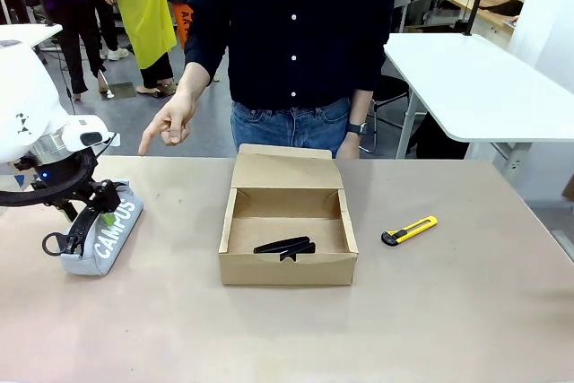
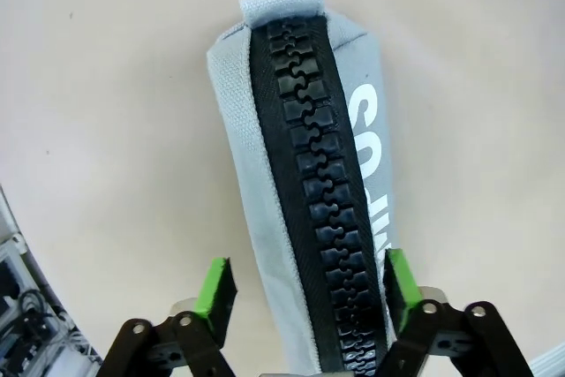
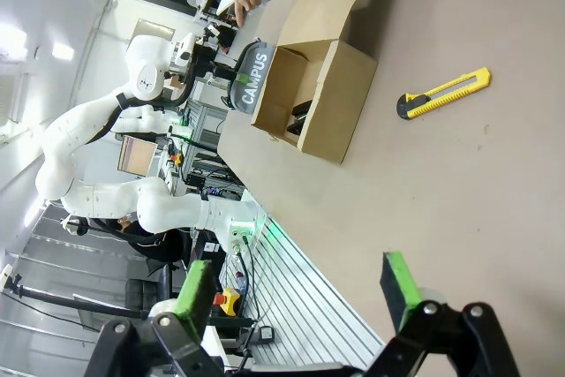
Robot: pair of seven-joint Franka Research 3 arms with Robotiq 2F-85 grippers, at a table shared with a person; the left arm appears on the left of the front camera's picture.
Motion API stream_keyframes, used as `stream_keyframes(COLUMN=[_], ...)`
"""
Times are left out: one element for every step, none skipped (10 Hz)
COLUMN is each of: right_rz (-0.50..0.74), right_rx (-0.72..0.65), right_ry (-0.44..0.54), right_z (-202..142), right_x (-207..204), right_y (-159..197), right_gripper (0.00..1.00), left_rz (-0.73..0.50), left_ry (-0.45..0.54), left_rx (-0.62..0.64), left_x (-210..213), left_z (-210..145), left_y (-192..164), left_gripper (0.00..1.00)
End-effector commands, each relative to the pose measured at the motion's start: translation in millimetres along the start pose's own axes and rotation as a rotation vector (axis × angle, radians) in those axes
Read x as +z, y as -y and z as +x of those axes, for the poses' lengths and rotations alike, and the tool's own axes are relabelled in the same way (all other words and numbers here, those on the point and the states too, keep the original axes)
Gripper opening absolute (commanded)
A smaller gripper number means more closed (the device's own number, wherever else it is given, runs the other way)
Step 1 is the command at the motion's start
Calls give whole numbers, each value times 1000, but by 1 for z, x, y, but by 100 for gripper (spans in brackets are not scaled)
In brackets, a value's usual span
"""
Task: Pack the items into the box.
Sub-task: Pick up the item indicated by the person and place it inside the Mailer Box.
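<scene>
Tabletop [image 1: 466, 311]: black object [image 1: 283, 246] lies in box [image 1: 287, 271]; knife [image 1: 409, 230] outside; left gripper [image 2: 307, 282] fingers spread astride pouch [image 2: 291, 130], not clamped; right gripper [image 3: 297, 284] spread, empty. 1 of 3 packed.

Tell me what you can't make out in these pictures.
- Front view: flat black object in the cardboard box, too dark and small to identify.
- Left wrist view: zip pouch's lettering curves out of sight round its side.
- Front view: utility knife's blade, too small to tell if extended.
</scene>
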State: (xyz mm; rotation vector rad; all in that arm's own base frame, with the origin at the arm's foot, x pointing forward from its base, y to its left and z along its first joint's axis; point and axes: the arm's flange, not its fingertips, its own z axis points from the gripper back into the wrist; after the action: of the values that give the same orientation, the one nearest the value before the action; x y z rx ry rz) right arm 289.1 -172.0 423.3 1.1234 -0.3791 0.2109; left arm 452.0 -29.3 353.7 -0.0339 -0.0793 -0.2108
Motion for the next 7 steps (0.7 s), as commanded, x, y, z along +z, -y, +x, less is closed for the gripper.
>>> stream_keyframes(right_rz=[1,1,1,1,1,1,1], right_rx=[28,28,28,28,28,28,28], right_ry=[2,2,2,2,2,2,2], right_z=[-2,-2,-2,-2,-2,-2,-2], right_x=[1,1,1,1,1,1,1], right_y=[1,1,1,1,1,1,1], right_gripper=[100,100,100,100,100,100,100], left_rz=[37,39,43,46,51,57,66], left_ry=[3,8,4,-4,-4,-7,-13], left_rx=[8,7,3,0,-2,-1,1], left_x=[0,1,0,0,1,5,11], left_z=[-1,-1,-1,-1,-2,-5,-9], left_y=[1,1,0,1,1,0,-2], left_gripper=[0,0,0,13,3,0,0])
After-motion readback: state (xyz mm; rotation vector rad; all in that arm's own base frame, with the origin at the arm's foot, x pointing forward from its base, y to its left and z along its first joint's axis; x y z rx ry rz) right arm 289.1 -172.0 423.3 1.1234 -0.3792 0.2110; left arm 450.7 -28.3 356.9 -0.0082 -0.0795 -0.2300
